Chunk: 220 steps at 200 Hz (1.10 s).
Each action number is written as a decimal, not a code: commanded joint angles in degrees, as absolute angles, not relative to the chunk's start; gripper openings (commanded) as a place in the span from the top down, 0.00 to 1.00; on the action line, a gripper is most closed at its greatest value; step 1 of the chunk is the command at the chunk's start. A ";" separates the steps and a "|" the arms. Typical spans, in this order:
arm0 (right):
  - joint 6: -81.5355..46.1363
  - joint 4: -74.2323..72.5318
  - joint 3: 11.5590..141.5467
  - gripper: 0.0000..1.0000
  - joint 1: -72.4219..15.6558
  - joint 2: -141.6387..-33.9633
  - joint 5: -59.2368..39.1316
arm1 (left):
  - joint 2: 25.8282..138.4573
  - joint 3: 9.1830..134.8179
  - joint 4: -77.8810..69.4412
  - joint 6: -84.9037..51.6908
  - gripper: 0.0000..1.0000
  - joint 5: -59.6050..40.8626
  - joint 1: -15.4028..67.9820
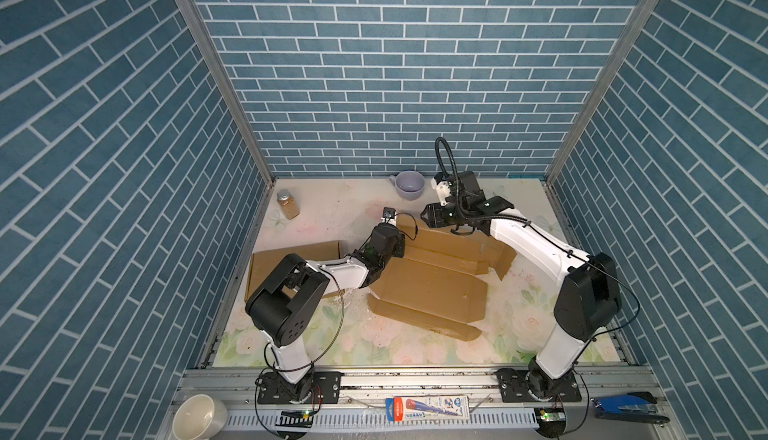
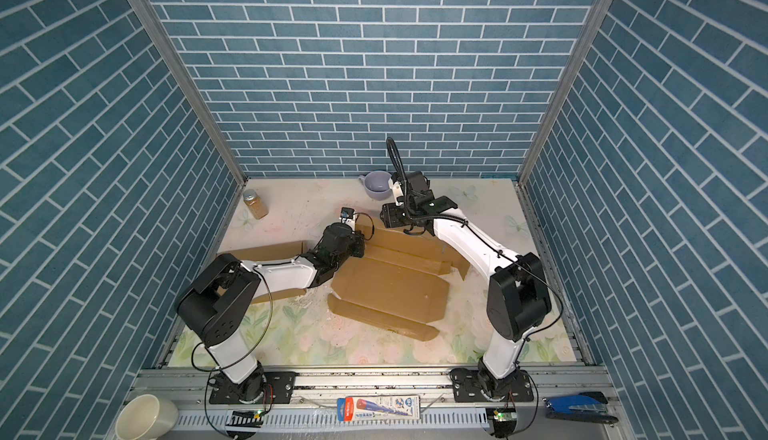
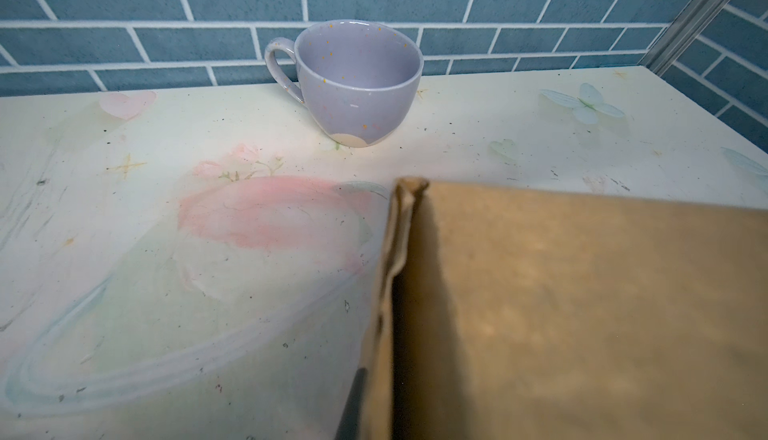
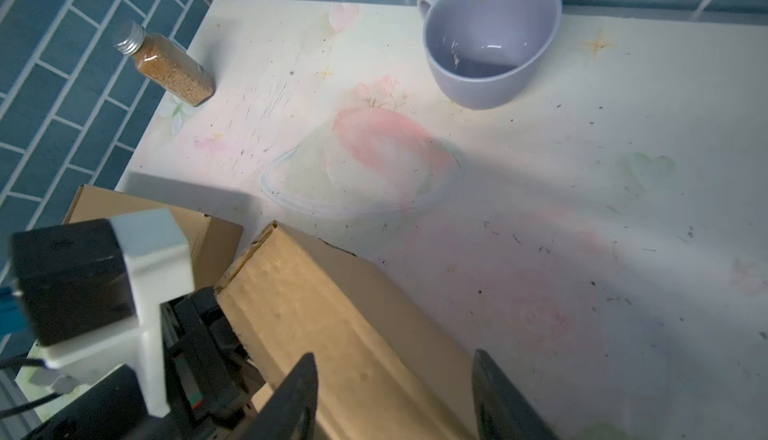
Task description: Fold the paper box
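The box [image 1: 432, 288] lies opened out flat in the middle of the counter [image 1: 519, 325], with its near flap [image 1: 424, 321] down on the surface. A second carton [image 1: 291, 255] lies to its left, under the left arm. At the box's far-left corner the left end effector [image 1: 400, 246] is closed. The left wrist view shows the far flap [image 3: 582, 313] running right up to its finger [image 3: 355, 396], so it appears to pinch that flap's edge and hold it tilted up. Further along the same flap, the right end effector [image 4: 394, 355] hovers with its jaws apart, gripping nothing.

The step in hand looks like raising the far flap along its crease. To do it well, the right end effector should come down on the flap's free edge, well apart from the left's pinch, and close fully before either arm moves. Both should then lift together, so the board bends at the crease and not mid-panel. Beyond stand the cup [image 1: 409, 184] and the jar [image 1: 287, 204]; the cup is near enough to mind during the swing.
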State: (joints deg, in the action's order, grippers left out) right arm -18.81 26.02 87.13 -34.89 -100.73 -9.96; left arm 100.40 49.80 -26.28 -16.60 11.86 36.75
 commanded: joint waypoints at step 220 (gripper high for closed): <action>-32.87 54.50 82.89 0.30 -22.38 -85.38 -3.21 | 97.80 44.60 -27.09 -16.36 1.00 22.45 40.15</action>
